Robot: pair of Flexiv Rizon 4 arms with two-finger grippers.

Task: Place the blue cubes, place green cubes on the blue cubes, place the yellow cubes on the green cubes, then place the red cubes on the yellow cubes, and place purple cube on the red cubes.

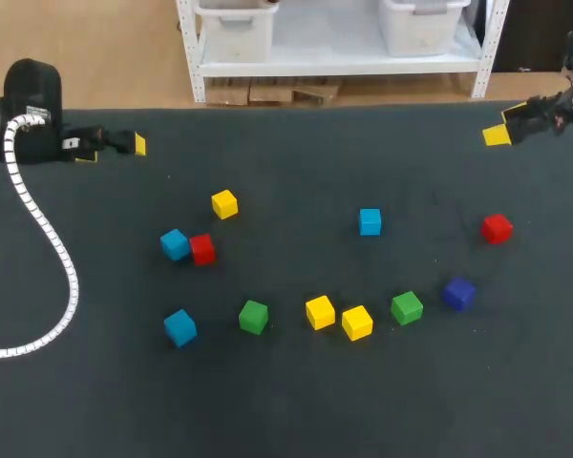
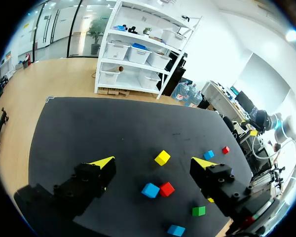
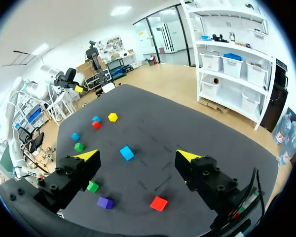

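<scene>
Left gripper (image 2: pixel 153 162) is wide open with nothing held. It hangs over the far left edge of the table (image 1: pixel 286 420), well apart from every cube. Lone yellow cube (image 2: pixel 162 157) is the nearest to it, showing in line with the gap between its fingers. Past that sit first blue cube (image 2: pixel 150 190) and first red cube (image 2: pixel 166 188), touching side by side. Farther off again are first green cube (image 2: pixel 199 211) and second blue cube (image 2: pixel 176 230). Right gripper (image 3: pixel 137 154) is also fully open and empty, over the far right corner. Second red cube (image 3: pixel 158 203) is the closest to it, though still clearly apart. Third blue cube (image 3: pixel 127 152) shows in line with its finger gap, out toward the table's middle. Purple cube (image 3: pixel 105 202) and second green cube (image 3: pixel 92 186) lie beyond the red one, near each other but not touching. Yellow pair (image 1: pixel 338 317) comes next, roughly midway between the two grippers — the two cubes just beside each other. All eleven cubes sit singly on the table surface — none rests on another.
</scene>
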